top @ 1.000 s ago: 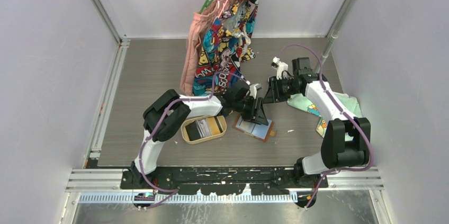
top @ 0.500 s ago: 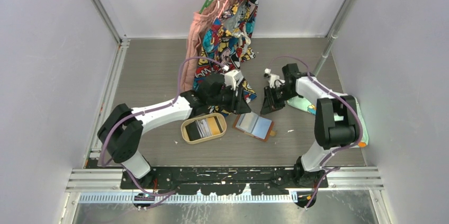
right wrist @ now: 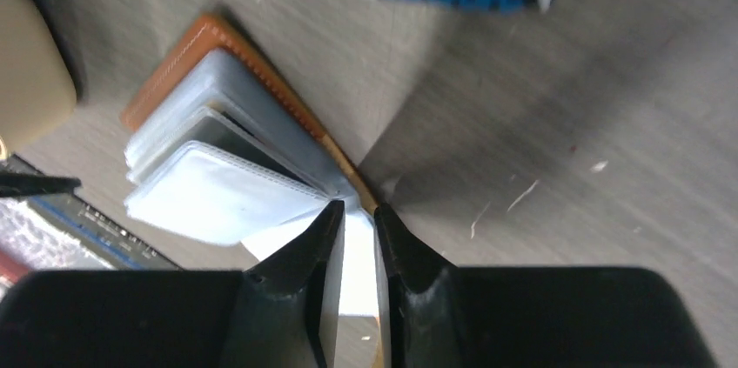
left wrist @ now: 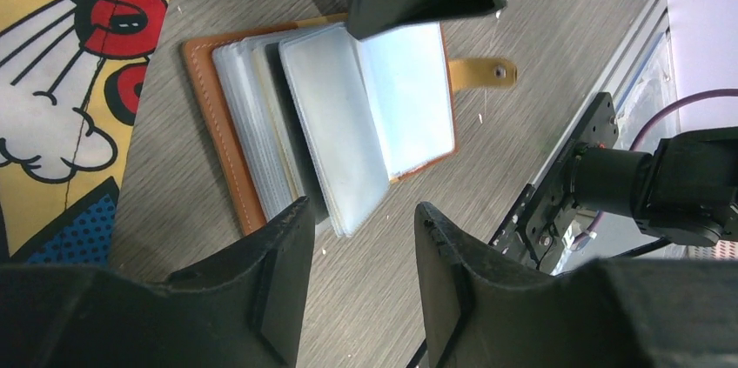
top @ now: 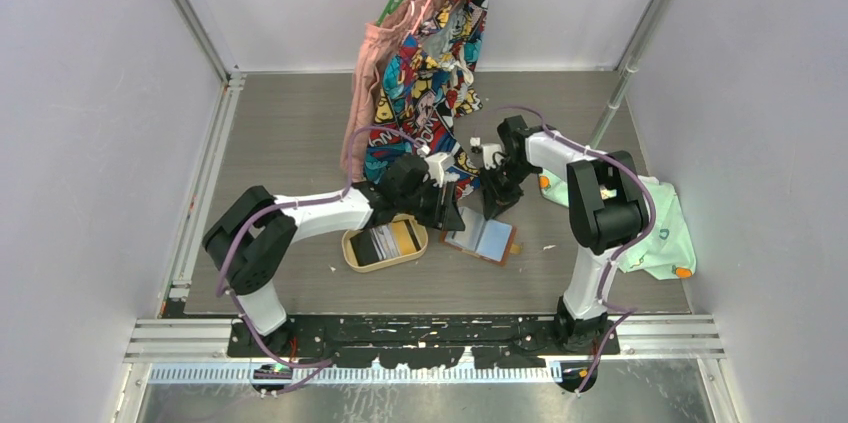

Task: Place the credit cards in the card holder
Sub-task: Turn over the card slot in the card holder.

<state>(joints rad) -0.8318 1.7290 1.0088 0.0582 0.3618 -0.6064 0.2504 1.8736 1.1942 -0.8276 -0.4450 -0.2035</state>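
Left gripper [left wrist: 361,211] hangs part open and empty right over the card holder [left wrist: 331,124], which lies open near the middle of the table [top: 290,143], a little toward the near edge, its clear sleeves fanned up off the tan leather. Right gripper [right wrist: 357,210] is down at the holder's far edge with its jaws drawn to a thin slit. A pale sleeve shows in that slit, but I can't tell whether it is pinched or only seen behind the fingers.

The credit cards [top: 385,240] are not in play yet. Black, striped and yellow, they sit together in the oval tray [top: 350,255] just left of the holder.

Now the hazards. If the right gripper does have a sleeve and lifts or drags, the light holder could slide or flip with it, and the snap strap [left wrist: 483,72] pointing to the right could catch. If it has nothing, the fanned sleeves may flop shut and hide the slot mouths.

Both wrists are crowded over one small target, nearly touching in the left wrist view, so a careless swing could knock them together. The cards lie flat inside a walled tray, so I'd expect a finger to skid off, or scoop up two at once. The hanging clothes [top: 425,53] drape close behind the left arm and could snag.
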